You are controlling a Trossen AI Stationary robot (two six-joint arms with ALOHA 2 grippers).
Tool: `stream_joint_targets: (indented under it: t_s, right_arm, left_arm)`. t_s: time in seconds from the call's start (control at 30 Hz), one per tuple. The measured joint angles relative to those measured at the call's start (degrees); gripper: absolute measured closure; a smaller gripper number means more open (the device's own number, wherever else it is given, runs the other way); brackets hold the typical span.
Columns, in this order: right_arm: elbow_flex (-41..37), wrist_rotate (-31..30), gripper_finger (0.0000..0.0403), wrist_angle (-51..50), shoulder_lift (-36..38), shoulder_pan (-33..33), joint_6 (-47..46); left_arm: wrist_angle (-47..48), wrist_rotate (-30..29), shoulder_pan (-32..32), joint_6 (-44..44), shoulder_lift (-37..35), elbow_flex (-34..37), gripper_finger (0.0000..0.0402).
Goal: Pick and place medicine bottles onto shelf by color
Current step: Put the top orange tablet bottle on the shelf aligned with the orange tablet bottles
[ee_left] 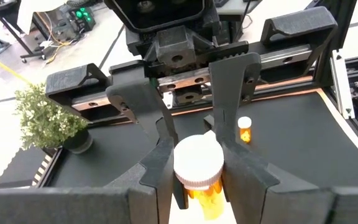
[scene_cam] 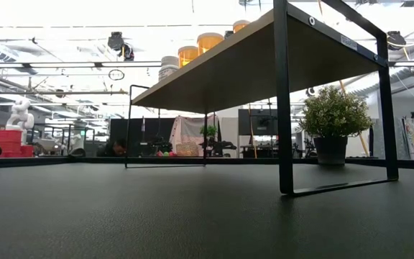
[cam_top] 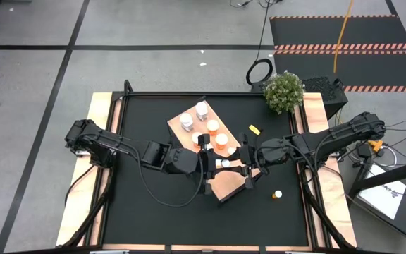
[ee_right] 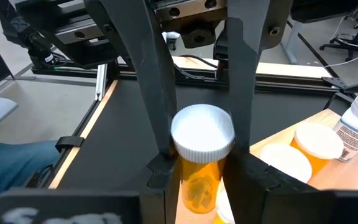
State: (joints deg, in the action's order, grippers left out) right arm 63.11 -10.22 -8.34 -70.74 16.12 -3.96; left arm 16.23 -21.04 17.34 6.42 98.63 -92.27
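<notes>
An orange medicine bottle with a white cap stands upright between my two grippers, over the near part of the shelf, a light-wood board on black legs. My left gripper reaches it from the table's left and my right gripper from the right; both are shut on it. Several more bottles, white ones and orange ones, stand on the shelf's far half. One tiny orange bottle stands on the black table at the near right. The low view shows no gripper. My left gripper pinches the bottle between its two fingers, on the orange body just under the cap. The fingers come nearly level from the table's left. The bottle stands upright, cap up; whether its base touches the shelf I cannot tell. My right gripper pinches the same bottle between its two fingers, on the orange body below the cap. It comes nearly level from the table's right, facing the left gripper. The left gripper's fingers stand close beside the cap on its far side.
A potted plant stands at the far right corner. A small yellow piece lies on the table right of the shelf. The shelf's black legs stand on the tabletop. Bare black table lies at the near left.
</notes>
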Motion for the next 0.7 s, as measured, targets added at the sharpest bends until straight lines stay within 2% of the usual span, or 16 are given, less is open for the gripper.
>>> stream_joint_targets:
  t_s: [0.1, 0.23, 0.4, 0.7]
  right_arm:
    - [0.02, -0.08, 0.0306, 0.01, 0.00, 0.00, 0.61]
    - [0.04, -0.37, 0.0307, 0.20, 0.00, -0.02, 1.89]
    - [0.04, -0.48, 0.0307, 0.18, 0.00, -0.04, 3.40]
    - [0.13, -0.48, 0.0307, 0.15, 0.07, -0.04, 6.44]
  left_arm:
    - [0.05, -1.11, 0.37, 0.77, 0.00, 0.00, 0.0278]
    - [0.03, -4.34, 1.19, 2.89, 0.04, 0.00, 0.0248]
    - [0.12, -4.95, 1.40, 3.49, 0.04, 0.00, 0.0231]
    - [-0.95, -5.42, 1.38, 6.85, 0.04, 0.02, 0.0284]
